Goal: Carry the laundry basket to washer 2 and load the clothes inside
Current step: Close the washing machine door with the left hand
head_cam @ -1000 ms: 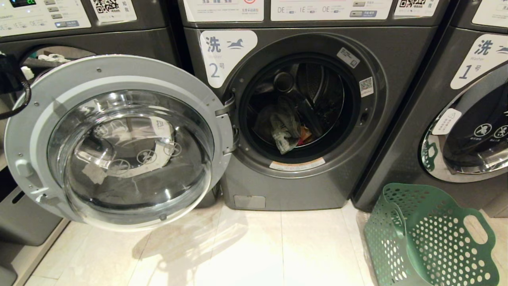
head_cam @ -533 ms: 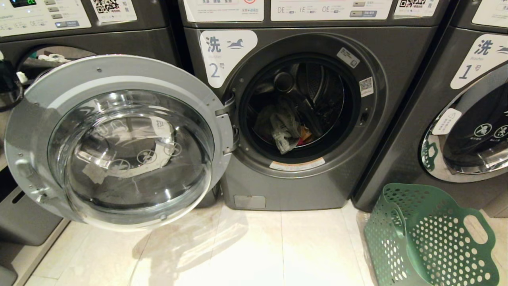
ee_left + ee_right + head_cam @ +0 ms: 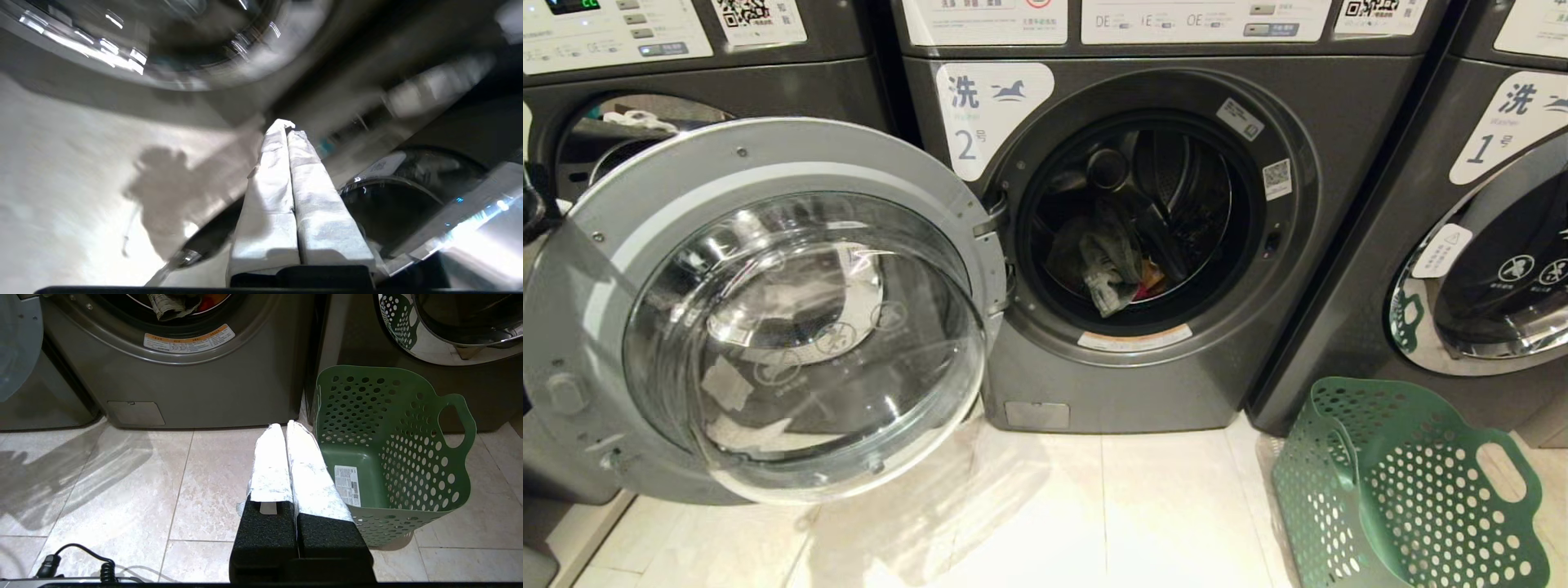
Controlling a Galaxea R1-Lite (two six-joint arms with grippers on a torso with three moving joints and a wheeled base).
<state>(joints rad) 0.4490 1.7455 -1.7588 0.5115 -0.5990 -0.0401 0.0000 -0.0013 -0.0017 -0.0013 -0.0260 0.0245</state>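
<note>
Washer 2 (image 3: 1143, 392) stands in the middle with its round glass door (image 3: 768, 155) swung open to the left. The clothes (image 3: 1115, 261) lie in its drum: grey-blue denim with a bit of orange-red beside it; their front edge also shows in the right wrist view (image 3: 171, 304). The green laundry basket (image 3: 1413, 490) sits empty on the floor at the lower right (image 3: 408, 457). My left gripper (image 3: 286, 124) is shut on nothing, out past the door's left edge, close to the machines. My right gripper (image 3: 282, 426) is shut and empty, high over the floor in front of the basket.
Washer 1 (image 3: 1462, 245) stands at the right behind the basket, door shut. Another machine (image 3: 686, 82) is at the left, behind the open door. The open door reaches far out over the tiled floor (image 3: 1094, 523). A coiled black cable (image 3: 81, 559) lies near my base.
The open door has swung nearer and lower in the view, toward closing. The dark left arm at the left edge has slipped almost out of sight behind it. Basket and clothes are still.
</note>
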